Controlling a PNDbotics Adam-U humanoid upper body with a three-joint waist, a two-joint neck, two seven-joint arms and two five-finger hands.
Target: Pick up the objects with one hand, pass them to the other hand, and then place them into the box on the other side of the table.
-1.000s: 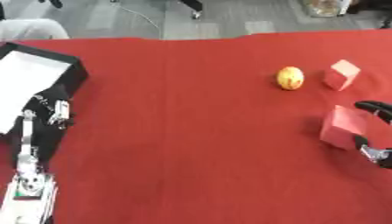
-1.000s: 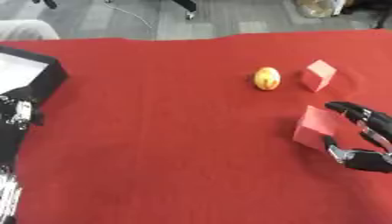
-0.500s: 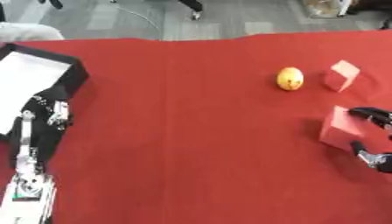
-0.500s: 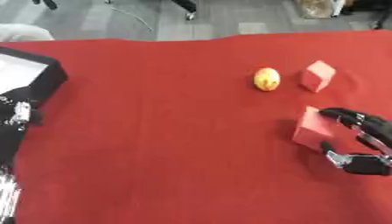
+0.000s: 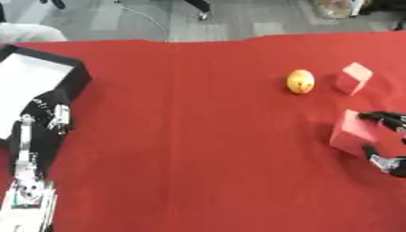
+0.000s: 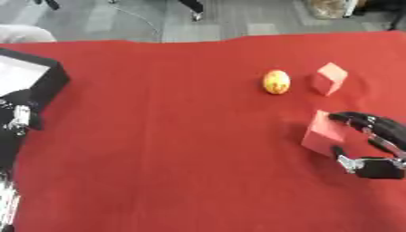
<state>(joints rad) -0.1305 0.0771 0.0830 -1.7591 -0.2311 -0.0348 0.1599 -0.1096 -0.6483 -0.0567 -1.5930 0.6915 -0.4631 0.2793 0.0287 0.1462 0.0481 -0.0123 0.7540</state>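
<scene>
**Right robot hand at the near pink block**

Right robot hand (image 6: 373,145), fingers curled over the top of the larger pink block (image 6: 323,133), thumb below it, at right edge of red tabletop (image 5: 198,136). Smaller pink block (image 6: 328,78) & yellow ball (image 6: 276,81) farther back. Black box (image 5: 40,86) far left; left robot hand (image 5: 49,111) beside it, fingers relaxed, holding nothing.
</scene>
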